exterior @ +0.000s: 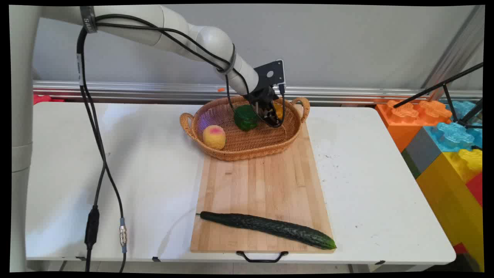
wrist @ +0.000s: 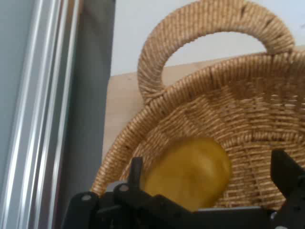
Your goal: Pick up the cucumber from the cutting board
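My gripper (exterior: 271, 112) reaches down into the right end of a wicker basket (exterior: 247, 154), and it is open. In the hand view a yellow fruit (wrist: 190, 171) lies between the two spread fingers (wrist: 137, 171), close to the left one and apart from the right one. Only a sliver of that yellow fruit (exterior: 279, 110) shows behind the gripper in the main view. A green bell pepper (exterior: 246, 117) sits just left of the gripper. At the basket's left end rests a yellow-pink peach (exterior: 214, 136). The basket's handle (wrist: 214, 19) arches beyond the fruit.
The basket stands on the far end of a wooden cutting board (exterior: 262, 181). A long cucumber (exterior: 266, 226) lies across the board's near end. Large toy blocks (exterior: 444, 135) and a black tripod leg (exterior: 440, 87) stand right of the table. A metal rail (exterior: 115, 88) runs along the wall.
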Action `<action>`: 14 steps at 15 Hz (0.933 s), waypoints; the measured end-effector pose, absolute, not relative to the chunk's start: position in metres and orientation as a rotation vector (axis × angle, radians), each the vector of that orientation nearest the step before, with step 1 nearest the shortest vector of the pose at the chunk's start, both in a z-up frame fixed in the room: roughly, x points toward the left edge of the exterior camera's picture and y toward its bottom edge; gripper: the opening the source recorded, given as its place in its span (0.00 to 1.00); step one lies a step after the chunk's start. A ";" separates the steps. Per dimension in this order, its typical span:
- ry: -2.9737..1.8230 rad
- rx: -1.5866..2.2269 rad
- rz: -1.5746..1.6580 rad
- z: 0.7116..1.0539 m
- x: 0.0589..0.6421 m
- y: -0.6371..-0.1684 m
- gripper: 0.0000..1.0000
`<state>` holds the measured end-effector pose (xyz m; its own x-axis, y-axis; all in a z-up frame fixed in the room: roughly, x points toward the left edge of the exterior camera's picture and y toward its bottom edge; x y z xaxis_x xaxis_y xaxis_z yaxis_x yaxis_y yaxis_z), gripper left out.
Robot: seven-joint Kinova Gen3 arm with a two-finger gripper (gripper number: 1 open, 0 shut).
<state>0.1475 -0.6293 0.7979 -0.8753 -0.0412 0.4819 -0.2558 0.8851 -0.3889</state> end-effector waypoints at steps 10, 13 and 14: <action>-2.585 0.256 0.470 0.853 0.142 -0.571 1.00; -2.600 0.257 0.363 0.874 0.144 -0.528 1.00; -2.603 0.252 0.327 0.879 0.144 -0.514 1.00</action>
